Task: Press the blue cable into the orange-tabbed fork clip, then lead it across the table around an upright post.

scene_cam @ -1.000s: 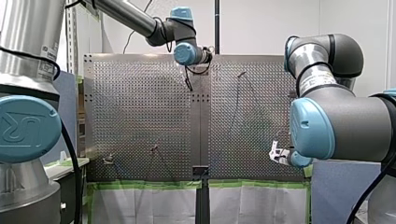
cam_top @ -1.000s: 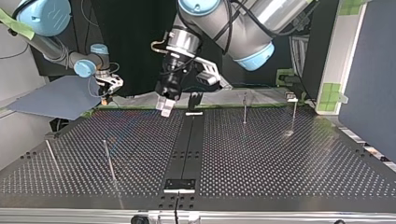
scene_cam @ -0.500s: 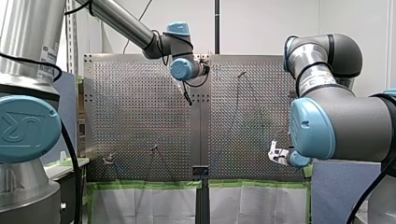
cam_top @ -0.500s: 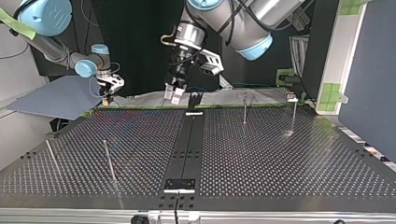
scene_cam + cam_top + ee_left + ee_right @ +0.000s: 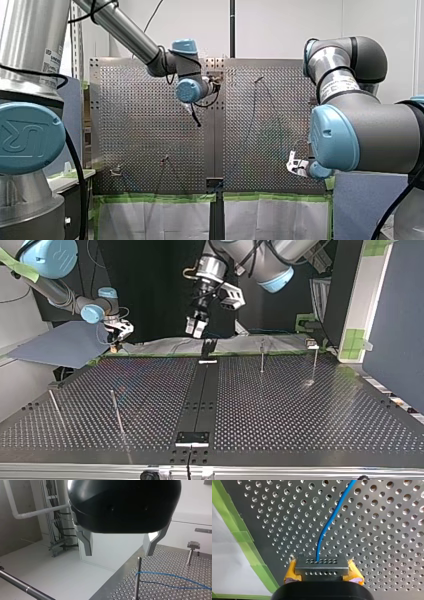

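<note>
- Reaching in from the upper left of the front view, my left arm (image 5: 125, 32) ends over the top middle of the perforated table (image 5: 140, 130). Its fingers are hidden there. My right gripper (image 5: 294, 166) sits at lower right by the table's edge, and I cannot tell its opening from here. Thin posts (image 5: 165, 160) stand at lower left.
- Top view: my left gripper (image 5: 196, 328), pale-padded, hangs in the upper middle, above and behind the black centre strip (image 5: 200, 390). My right gripper is at upper left, near a grey sheet (image 5: 60, 345). Two posts stand at mid-right and two at lower left.
- Left wrist view: the metal fingers (image 5: 86, 542) are spread wide with nothing between them. Ahead stands an upright post (image 5: 137, 577). Two strands of the blue cable (image 5: 155, 572) meet at it and run off across the holes. A flat-headed stud (image 5: 191, 552) stands farther on.
- Right wrist view: the yellow pads (image 5: 290, 575) are closed on the blue cable's metal connector block. The cable leads straight ahead over the table. Green tape (image 5: 243, 536) edges the table beside the gripper.
</note>
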`<control>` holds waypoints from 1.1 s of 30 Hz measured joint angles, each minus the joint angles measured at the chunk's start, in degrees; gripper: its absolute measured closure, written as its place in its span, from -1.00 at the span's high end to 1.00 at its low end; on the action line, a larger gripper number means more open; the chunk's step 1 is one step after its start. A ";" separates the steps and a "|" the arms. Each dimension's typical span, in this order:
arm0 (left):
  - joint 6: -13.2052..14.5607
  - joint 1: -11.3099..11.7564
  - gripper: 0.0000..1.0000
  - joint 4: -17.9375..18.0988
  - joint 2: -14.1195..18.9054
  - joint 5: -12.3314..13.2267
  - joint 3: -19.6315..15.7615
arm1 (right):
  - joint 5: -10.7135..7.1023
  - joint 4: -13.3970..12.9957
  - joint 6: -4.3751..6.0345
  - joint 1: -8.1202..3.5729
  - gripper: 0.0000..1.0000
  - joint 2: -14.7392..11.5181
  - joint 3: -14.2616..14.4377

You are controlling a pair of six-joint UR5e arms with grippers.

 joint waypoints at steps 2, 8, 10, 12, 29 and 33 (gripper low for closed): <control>-0.04 0.00 1.00 0.62 0.01 -0.27 -1.06 | -0.04 0.01 0.00 0.15 -1.00 0.00 -0.05; -0.40 0.04 1.00 1.01 0.02 -0.53 -4.36 | -0.03 0.08 -0.02 0.62 -1.00 0.00 -0.21; -0.61 0.17 1.00 0.92 0.02 -0.51 -5.39 | -0.03 0.17 -0.16 0.83 -1.00 0.00 -0.34; -0.73 0.28 1.00 0.65 0.02 -0.48 -6.53 | -0.01 0.37 -0.45 1.10 -1.00 0.00 -0.47; -0.75 0.53 1.00 0.30 0.01 -0.36 -16.01 | -0.02 0.79 -1.14 1.86 -1.00 0.00 -0.78; -0.78 0.36 1.00 0.25 0.01 -0.30 -18.20 | -0.02 1.44 -1.29 1.88 -1.00 0.00 -0.93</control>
